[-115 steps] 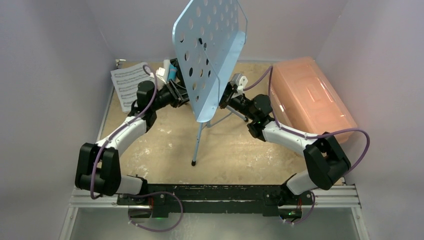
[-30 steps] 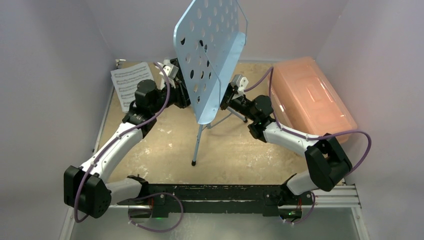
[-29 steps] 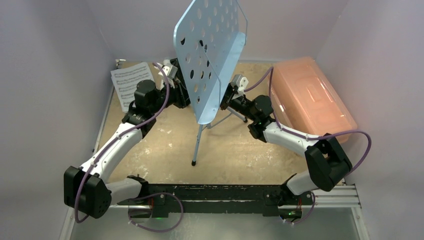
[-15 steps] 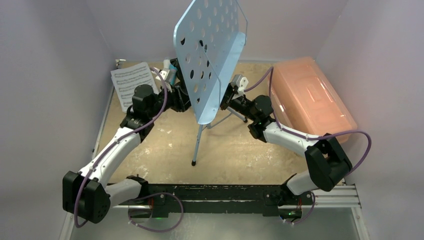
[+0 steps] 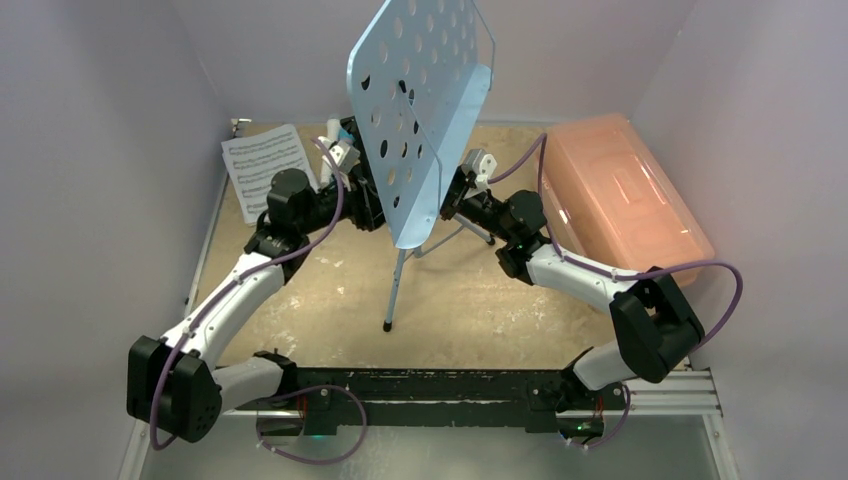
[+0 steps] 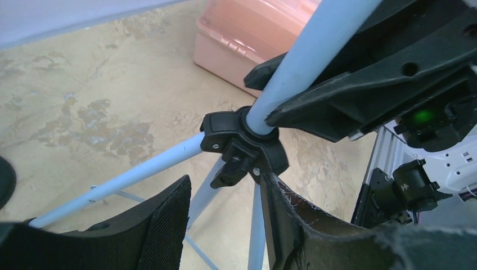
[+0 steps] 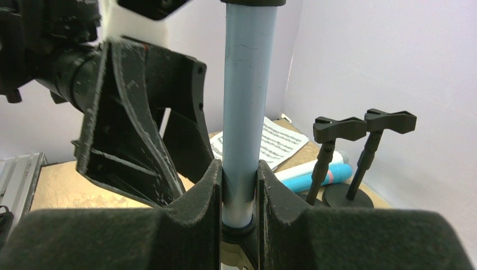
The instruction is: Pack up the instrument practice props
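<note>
A: While the rack [image 5: 420, 110] stands upright on its tripod in the middle of the table [image 5: 330, 290], we've got both arms in on it, one from each side.

B: And the right gripper [image 7: 239, 185] has it. We see both pads squeezed flat against the pale-blue pole [image 7: 243, 101].

A: From the left wrist, that grip sits just above the black hub [image 6: 244, 140], where the legs [image 6: 140, 169] splay out.

B: The left gripper [image 6: 225, 211] is another story. Its jaws are apart, fingers reaching up under the hub with a leg running through the gap. Whether either finger touches, we can't tell.

A: Let's look behind. Two holders [image 7: 337, 152] stand upright side by side on round bases near the back wall.

B: And we've got the white mic [image 7: 306, 167] and the blue mic [image 7: 318, 180] lying on the table right behind them, side by side.

A: The sheet [image 5: 265, 170] lies flat in the far-left corner. Any writing for us?

B: Rows of staves and notes are all we can make out. Any words are too small to read.

A: And the pink box [image 5: 620, 200] sits lid-on along the right wall, well apart from the rack's feet.
</note>
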### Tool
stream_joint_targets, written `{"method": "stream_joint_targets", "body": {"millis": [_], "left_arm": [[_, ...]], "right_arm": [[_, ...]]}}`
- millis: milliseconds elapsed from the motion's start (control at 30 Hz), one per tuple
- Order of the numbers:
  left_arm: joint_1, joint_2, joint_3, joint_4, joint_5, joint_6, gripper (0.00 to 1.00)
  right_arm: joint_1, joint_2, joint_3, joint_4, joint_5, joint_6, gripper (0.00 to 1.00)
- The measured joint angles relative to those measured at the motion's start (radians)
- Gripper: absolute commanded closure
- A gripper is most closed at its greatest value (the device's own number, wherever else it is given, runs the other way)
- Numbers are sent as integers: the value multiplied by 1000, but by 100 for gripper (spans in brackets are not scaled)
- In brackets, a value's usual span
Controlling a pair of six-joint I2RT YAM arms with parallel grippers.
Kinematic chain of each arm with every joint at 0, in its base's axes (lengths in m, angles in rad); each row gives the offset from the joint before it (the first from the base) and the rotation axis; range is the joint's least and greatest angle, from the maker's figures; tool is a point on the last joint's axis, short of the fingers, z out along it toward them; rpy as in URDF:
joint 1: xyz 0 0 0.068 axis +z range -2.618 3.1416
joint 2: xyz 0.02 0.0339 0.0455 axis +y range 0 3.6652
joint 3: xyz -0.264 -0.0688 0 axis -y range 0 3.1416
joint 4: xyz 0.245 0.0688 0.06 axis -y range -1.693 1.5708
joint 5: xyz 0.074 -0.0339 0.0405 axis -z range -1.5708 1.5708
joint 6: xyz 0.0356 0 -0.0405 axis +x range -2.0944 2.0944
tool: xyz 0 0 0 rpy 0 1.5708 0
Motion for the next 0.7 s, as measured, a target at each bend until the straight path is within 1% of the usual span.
{"method": "stream_joint_targets", "body": {"millis": [100,267,400,500,600,700], "left_arm": [[0,36,0,3,10,1,55],[0,70,1,37,13,-27,67],[0,89,0,82,23,-120,79],[0,103,-4,123,27,-211,84],[1,106,-17,156,18,-319,85],[10,105,-34,180,8,-421,81]], "right_arm": [[0,0,0,0,0,0,100],[0,0,0,0,0,0,100],[-1,0,0,-1,5,-1,100],[-5,0,0,-4,9,-3,100],[-8,0,0,-5,11,-3,100],[-8,0,0,-5,11,-3,100]]}}
